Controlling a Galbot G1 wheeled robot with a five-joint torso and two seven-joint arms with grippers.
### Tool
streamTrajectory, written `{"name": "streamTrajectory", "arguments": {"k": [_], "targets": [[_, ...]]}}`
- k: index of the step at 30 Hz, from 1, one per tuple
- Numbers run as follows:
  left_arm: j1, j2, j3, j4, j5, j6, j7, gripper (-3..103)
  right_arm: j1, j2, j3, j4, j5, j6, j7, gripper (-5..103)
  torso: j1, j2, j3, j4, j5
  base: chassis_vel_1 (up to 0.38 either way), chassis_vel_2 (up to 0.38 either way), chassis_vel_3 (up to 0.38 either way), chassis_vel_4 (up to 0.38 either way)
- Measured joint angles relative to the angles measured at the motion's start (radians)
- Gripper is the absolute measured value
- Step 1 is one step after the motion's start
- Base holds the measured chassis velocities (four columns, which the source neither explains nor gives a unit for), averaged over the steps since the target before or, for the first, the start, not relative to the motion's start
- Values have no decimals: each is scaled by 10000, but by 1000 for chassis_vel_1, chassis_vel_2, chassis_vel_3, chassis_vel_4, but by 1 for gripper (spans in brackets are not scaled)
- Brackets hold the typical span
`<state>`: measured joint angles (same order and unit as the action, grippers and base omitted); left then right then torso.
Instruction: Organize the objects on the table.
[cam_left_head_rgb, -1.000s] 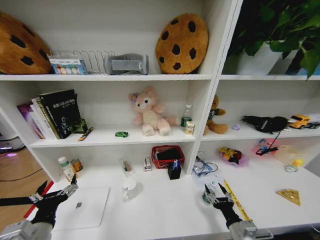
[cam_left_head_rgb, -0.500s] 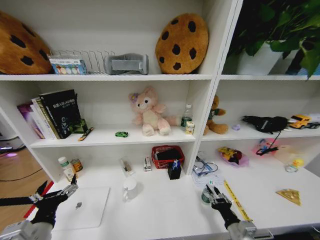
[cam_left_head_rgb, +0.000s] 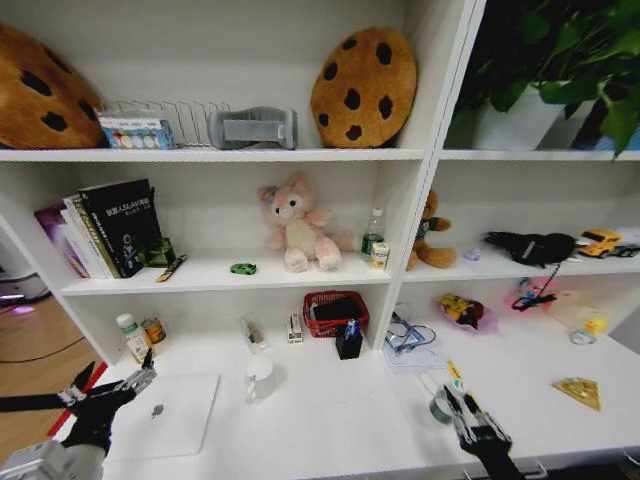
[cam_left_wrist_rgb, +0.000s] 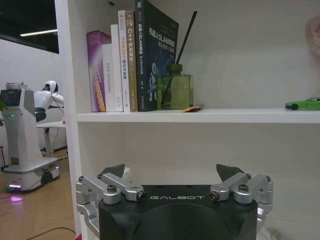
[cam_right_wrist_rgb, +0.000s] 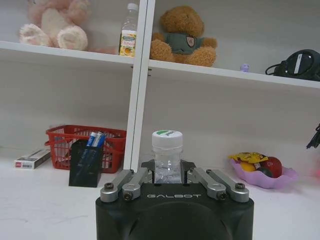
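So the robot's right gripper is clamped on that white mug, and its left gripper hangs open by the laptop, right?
Not the mug. The right wrist view shows the right gripper shut on a small clear bottle with a white cap. The white mug stands free on the table. The left gripper is open beside the laptop.

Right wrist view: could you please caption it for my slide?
Right end effector shut on a small clear bottle above the white table.
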<state>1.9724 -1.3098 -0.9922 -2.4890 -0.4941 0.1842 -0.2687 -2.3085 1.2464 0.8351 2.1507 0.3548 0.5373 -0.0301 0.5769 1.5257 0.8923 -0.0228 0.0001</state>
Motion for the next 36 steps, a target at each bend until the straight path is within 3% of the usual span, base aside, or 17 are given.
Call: {"name": "streamTrajectory", "arguments": {"k": [1,4,12,36], "targets": [[0,0,0,0,0,0,0,100,0,0,0,0,0,0,0,25,0,0,0,0,0,0,0,0,0],[0,0,0,0,0,0,3,100,-906,220,-86,-56,-558,1332,15,25,0,0,-1,0,-2,0,0,0,0],[0,0,1,0,0,0,3,100,-1330,470,-722,-541,-1955,2363,487,25,1,-1,1,1,1,6,2,-8,-3],[0,0,0,0,0,0,1,100,-943,406,-1262,-1016,-2133,2612,1041,25,4,-3,3,1,2,127,-31,-132,42]]}}
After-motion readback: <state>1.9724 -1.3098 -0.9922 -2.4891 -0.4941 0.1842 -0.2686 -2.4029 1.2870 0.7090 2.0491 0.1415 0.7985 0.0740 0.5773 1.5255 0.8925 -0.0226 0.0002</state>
